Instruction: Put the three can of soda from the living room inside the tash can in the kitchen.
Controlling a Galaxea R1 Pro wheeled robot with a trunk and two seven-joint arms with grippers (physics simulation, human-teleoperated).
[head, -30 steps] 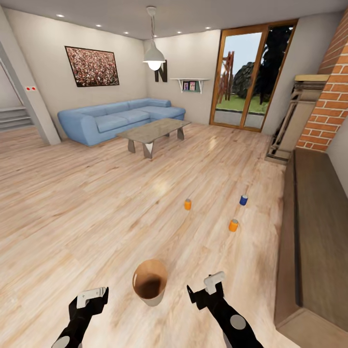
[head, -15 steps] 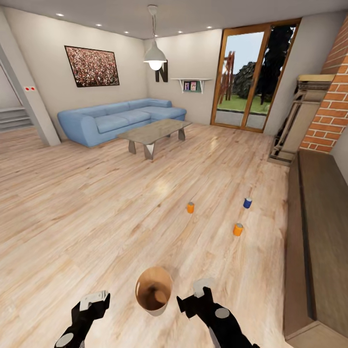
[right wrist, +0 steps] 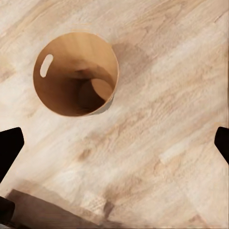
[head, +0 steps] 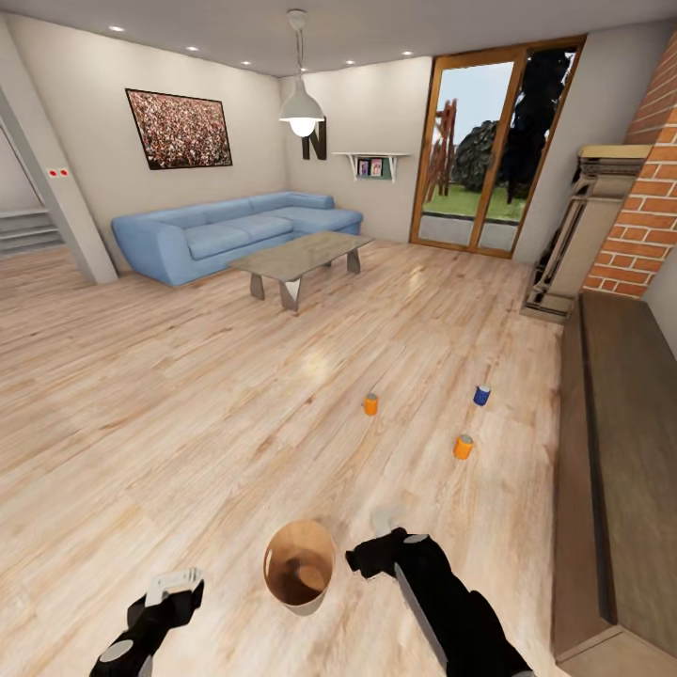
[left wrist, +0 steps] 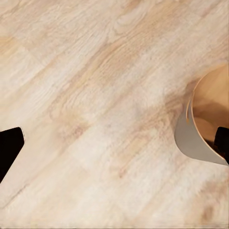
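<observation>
Right tool (head: 374, 562) hangs released just beside the bin (head: 299, 564) on the wood floor (head: 188, 423); left tool (head: 174, 592) is also released, empty. Three cans (head: 370, 404) stand upright farther ahead, near the long desk (head: 621, 451).

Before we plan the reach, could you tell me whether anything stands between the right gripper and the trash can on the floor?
Nothing visible does. The right gripper hangs just beside the tash can, with bare wood floor between them; its fingertips are spread wide in the right wrist view.
</observation>
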